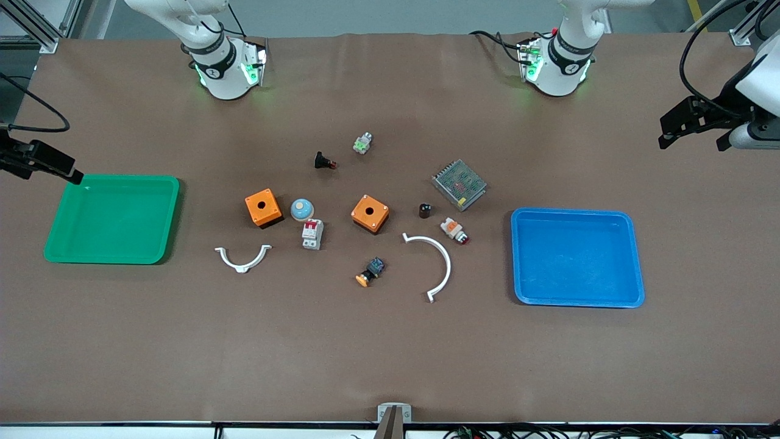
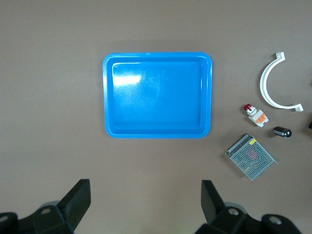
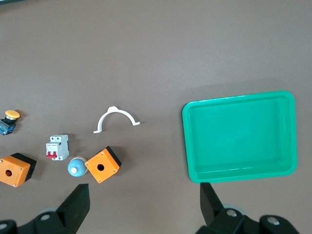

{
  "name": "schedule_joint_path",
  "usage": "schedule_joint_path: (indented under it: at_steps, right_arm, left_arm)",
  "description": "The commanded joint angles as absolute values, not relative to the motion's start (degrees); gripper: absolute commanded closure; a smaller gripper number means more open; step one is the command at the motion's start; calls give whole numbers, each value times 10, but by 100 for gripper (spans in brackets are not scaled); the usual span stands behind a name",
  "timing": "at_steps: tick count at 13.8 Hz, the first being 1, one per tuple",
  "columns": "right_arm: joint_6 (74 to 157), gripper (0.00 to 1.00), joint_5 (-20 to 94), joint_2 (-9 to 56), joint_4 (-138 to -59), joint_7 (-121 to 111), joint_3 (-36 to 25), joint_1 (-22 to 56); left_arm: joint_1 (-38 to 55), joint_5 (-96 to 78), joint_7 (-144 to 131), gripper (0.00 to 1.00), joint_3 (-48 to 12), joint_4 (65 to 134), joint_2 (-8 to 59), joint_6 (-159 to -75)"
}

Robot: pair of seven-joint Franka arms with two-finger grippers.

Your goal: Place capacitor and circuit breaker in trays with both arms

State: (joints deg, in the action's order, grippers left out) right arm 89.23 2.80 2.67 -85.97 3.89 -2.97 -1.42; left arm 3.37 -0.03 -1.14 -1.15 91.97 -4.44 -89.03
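The capacitor (image 1: 425,211), a stubby black cylinder, stands mid-table beside a metal mesh box; it also shows in the left wrist view (image 2: 282,131). The circuit breaker (image 1: 312,233), white-grey with red toggles, lies between two orange boxes, a little nearer to the front camera; the right wrist view shows it too (image 3: 57,147). My left gripper (image 1: 694,135) hangs open and empty high over the left arm's end of the table, by the blue tray (image 1: 576,211); its jaws (image 2: 145,184) are wide apart. My right gripper (image 1: 64,171) hangs open and empty (image 3: 144,187) by the green tray (image 1: 116,178).
Two orange boxes (image 1: 263,207) (image 1: 370,213), a blue dome (image 1: 301,209), two white curved clips (image 1: 243,259) (image 1: 446,263), a mesh box (image 1: 459,184), a white-orange button (image 1: 454,230), a black push-button (image 1: 325,161), a green-silver part (image 1: 362,143) and a yellow-capped button (image 1: 370,272) lie mid-table.
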Motion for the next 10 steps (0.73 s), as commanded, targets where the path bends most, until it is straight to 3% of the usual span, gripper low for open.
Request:
schedule_joint_path:
  at_steps: [1,4,10]
  right_arm:
    - [887,0,18,35,-843,37,-21,-25]
    - [887,0,17,44,-843,36,-21,-25]
    - [887,0,29,81,-843,46,-15,10]
  left_arm:
    - [33,7,-16,0,-14,907,-40,-879]
    - [42,1,-16,0,-18,906,-27,-879]
    - [83,7,-25,0,-86,866,111,-918]
